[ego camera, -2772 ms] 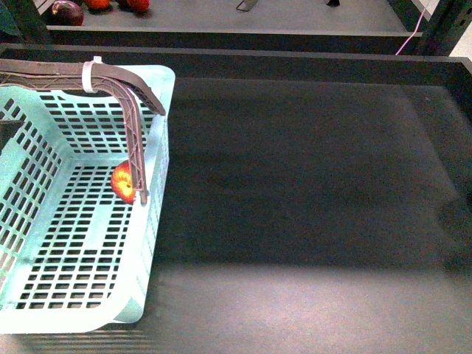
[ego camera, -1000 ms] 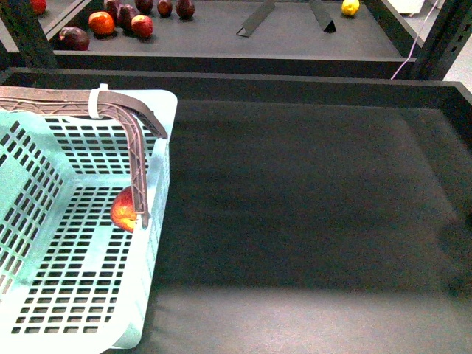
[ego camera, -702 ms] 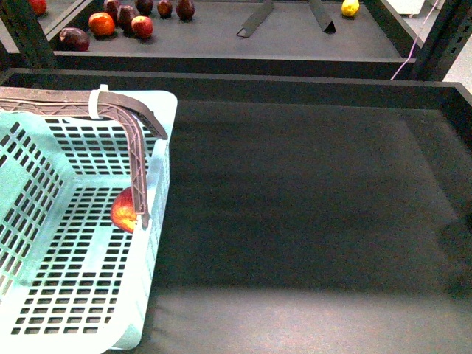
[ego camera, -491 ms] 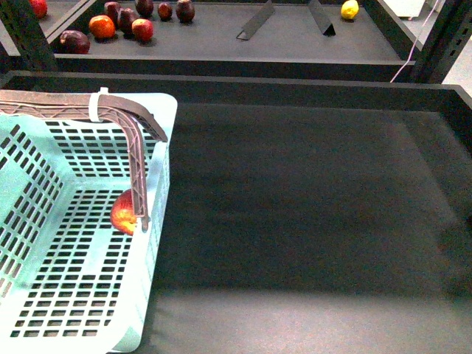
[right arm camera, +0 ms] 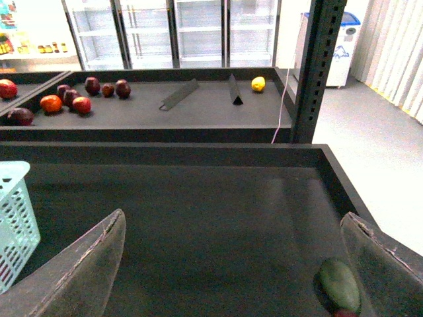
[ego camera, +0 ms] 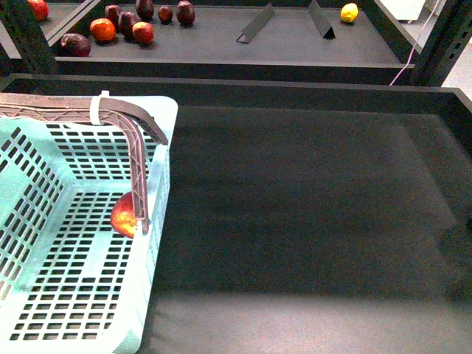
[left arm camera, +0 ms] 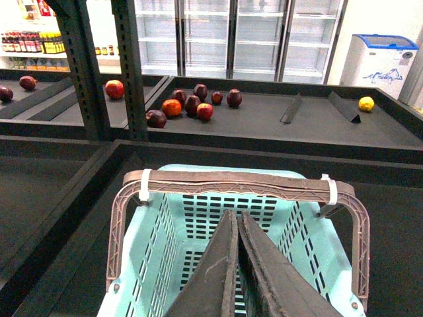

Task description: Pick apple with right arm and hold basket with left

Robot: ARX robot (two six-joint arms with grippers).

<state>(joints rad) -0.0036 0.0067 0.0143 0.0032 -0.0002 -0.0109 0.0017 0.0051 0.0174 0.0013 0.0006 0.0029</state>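
Lying in the basket (ego camera: 158, 221), the apple (ego camera: 124, 215) seems well apart from the splayed, empty right hand (right arm camera: 231, 264).

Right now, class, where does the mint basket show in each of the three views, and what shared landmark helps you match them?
Front view: the basket fills the lower left, with the apple inside it.
Left wrist view: lower centre, behind the shut left tool.
Right wrist view: only a corner at the left edge.
Shared landmark: the yellow lemon on the back shelf, seen in all three.
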